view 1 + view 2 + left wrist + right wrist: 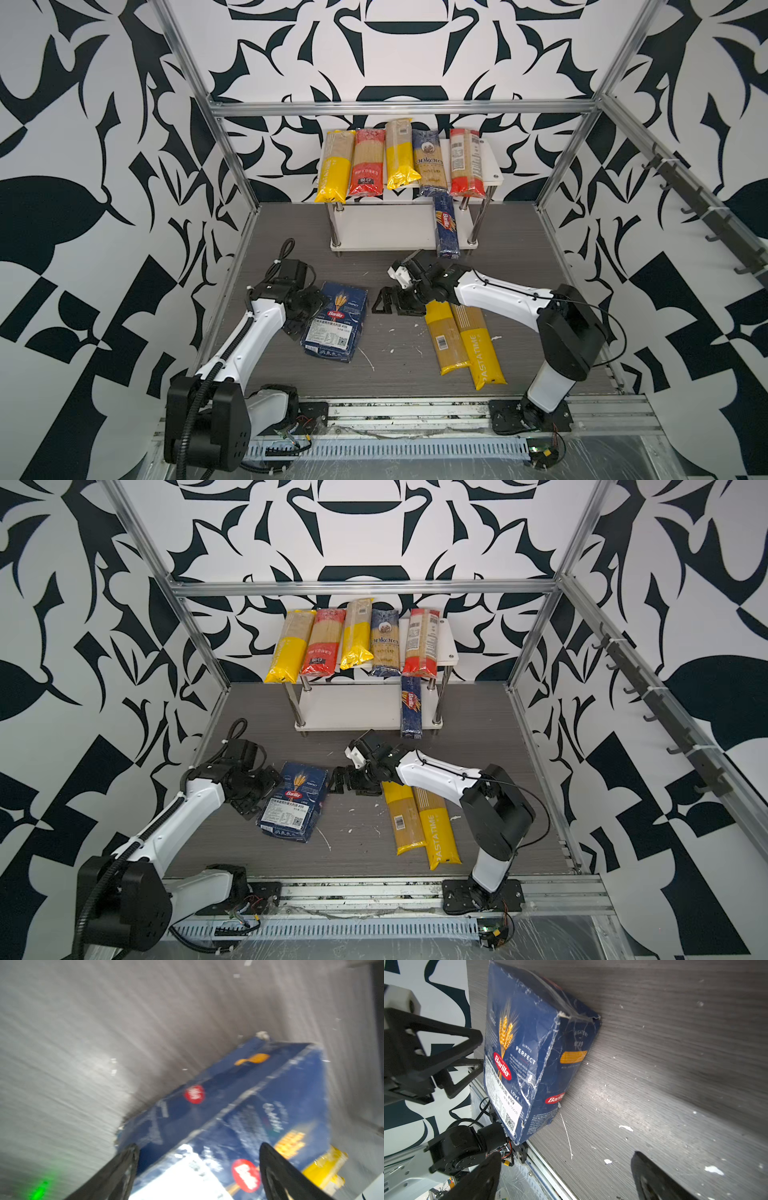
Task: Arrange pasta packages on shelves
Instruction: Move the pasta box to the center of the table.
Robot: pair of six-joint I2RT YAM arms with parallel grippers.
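The left gripper (pixel 198 1146) is spread wide, its fingers (pixel 122 1169) either side of the near end of the Barilla pack (pixel 336 322). I see no squeeze on the carton, though this wrist view is smeared. The pack lies flat on the table (pixel 395 361), label up, well apart from the rack (pixel 492 166). The right gripper (pixel 566 1155) is fully spread too and holds nothing. It hovers over bare table near the pack's far side, and two yellow bags (pixel 461 340) lie partly under its arm.

On the rack, five bags (pixel 400 156) lie side by side on the top board, overhanging its front edge. The slim box (pixel 446 226) lies on the lower board and juts past the front.

Six packs look shelved, and the step in hand appears to be the pickup of the wide pack. Next, the left jaws likely need to close on the carton's edge. It is creased and may buckle under a hard pinch. The lower board has free room beside the slim box; the top one is nearly full.

The right wrist view is sharp. It shows the left fingertips right at the pack's edge, the crumpled corners and the side panel, which shows only as a thin strip in both top views. Only the top views show the rack.
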